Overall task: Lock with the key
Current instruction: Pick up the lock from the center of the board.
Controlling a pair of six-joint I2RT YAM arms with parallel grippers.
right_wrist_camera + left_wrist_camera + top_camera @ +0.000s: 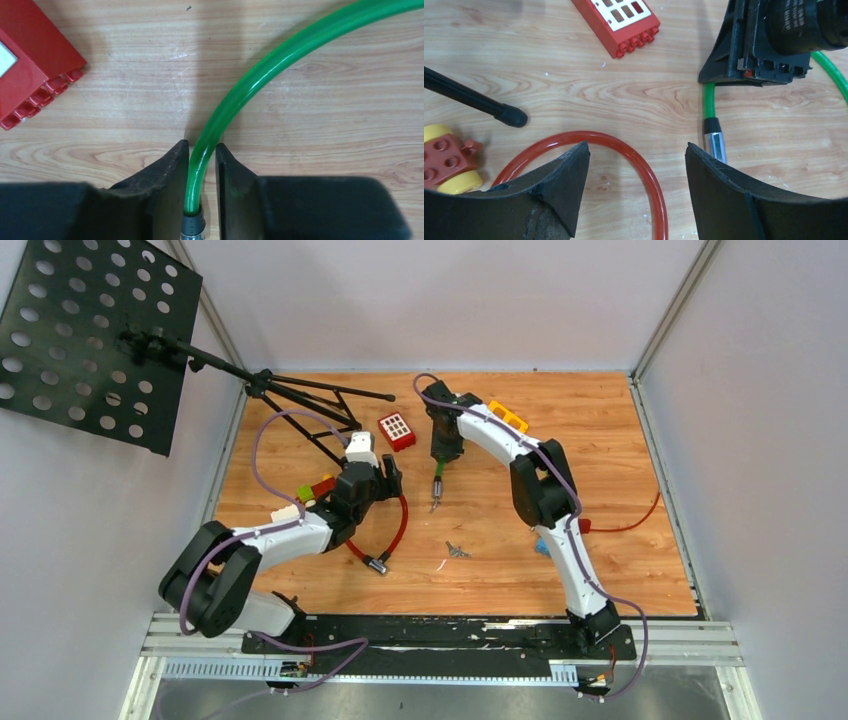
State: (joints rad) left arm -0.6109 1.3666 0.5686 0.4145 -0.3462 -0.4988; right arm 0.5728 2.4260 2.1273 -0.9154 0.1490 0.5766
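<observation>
1. Grip: right gripper [202, 150] clamped on green cable [260, 65] just short of its tip [192, 226].
2. Left gripper [636, 150] wide, empty, beside that tip.
3. Key [457, 551] loose past tip, roughly along cable axis, toward bases; neither arm clearly nearer.

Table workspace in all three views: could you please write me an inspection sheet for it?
Surface: wooden tabletop, wood grain, few white specks.
Job's things: green cable lock pinched in right tool; red cable lock below left tool; keys loose mid-table.
Clutter: red window brick, yellow brick, toy car.
Tools: left tool open; right tool shut on the green cable.
Cables: purple arm cables; red wire at right.
Surroundings: black music stand, white walls.
</observation>
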